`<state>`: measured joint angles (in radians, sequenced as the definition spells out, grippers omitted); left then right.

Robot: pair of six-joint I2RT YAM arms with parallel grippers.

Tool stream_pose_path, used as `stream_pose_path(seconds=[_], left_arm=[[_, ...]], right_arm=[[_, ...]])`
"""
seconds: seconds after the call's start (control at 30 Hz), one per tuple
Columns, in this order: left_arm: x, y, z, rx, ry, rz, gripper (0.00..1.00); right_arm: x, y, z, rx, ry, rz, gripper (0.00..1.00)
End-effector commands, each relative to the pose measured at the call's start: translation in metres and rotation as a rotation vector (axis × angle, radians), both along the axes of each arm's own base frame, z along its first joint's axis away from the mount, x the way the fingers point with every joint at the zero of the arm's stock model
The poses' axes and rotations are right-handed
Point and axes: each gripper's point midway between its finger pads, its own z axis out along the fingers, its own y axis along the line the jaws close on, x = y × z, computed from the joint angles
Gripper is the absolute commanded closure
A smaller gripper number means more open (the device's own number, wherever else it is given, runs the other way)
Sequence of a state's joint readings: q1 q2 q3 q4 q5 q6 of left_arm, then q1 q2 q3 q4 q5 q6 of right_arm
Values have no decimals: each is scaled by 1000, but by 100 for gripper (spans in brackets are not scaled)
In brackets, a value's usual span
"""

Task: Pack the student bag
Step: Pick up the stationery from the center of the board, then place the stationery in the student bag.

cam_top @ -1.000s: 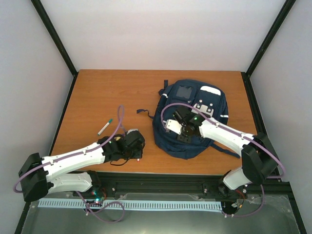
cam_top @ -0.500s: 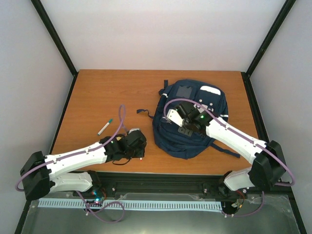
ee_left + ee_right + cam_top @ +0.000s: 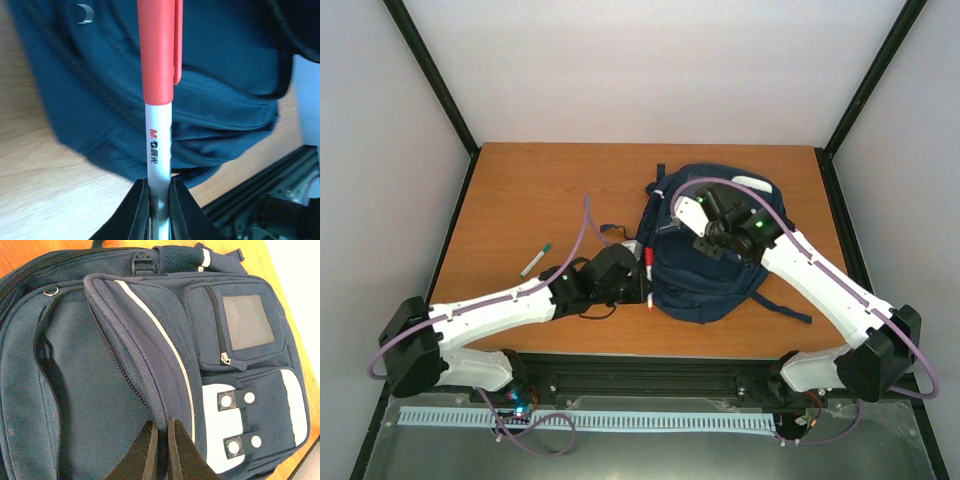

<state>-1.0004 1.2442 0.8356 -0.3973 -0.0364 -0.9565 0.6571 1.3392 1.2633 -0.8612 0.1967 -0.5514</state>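
Observation:
The student bag (image 3: 705, 270), navy with white patches, lies flat at the table's right. In the right wrist view the bag (image 3: 75, 390) fills the frame. My right gripper (image 3: 162, 440) is shut on the zip edge of its raised front flap (image 3: 145, 335), and from above the right gripper (image 3: 718, 238) sits over the bag's middle. My left gripper (image 3: 647, 287) is shut on a white marker with a red cap (image 3: 648, 262) at the bag's left edge. In the left wrist view the marker (image 3: 158, 75) stands up from the left gripper (image 3: 160, 200), with the bag (image 3: 230, 70) behind it.
A second marker with a green cap (image 3: 534, 260) lies on the wooden table (image 3: 540, 190) at the left. Bag straps (image 3: 612, 230) trail left of the bag and to its lower right (image 3: 790, 312). Black frame posts stand at the back corners.
The left arm carried the red-capped marker right, up to the bag's left edge. The right gripper shut on the flap's zip edge and moved back and right over the bag.

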Motion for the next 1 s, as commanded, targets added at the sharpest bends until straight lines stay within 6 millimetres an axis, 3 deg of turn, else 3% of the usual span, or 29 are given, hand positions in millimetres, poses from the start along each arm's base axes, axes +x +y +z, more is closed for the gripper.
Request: stream_pose_path(seconds=[0.0,0.17,0.37,0.67,0.97], left_arm=[[6,-48,41,-181,-26,-112,99],[8,-88,54,-298,31,-175,99],[26,-117,65,-396,81,-152,99],[82,-114,59,-507,182,123,99],[132,-131,55,-680,232,395,99]], right_arm=[[6,7,48,122,-86,-3,97],[14,7,56,164,-88,-21,97],[19,10,71,237,-80,-28,97],[15,17,67,312,-15,-17,97],[14,20,68,358,8,-11,97]])
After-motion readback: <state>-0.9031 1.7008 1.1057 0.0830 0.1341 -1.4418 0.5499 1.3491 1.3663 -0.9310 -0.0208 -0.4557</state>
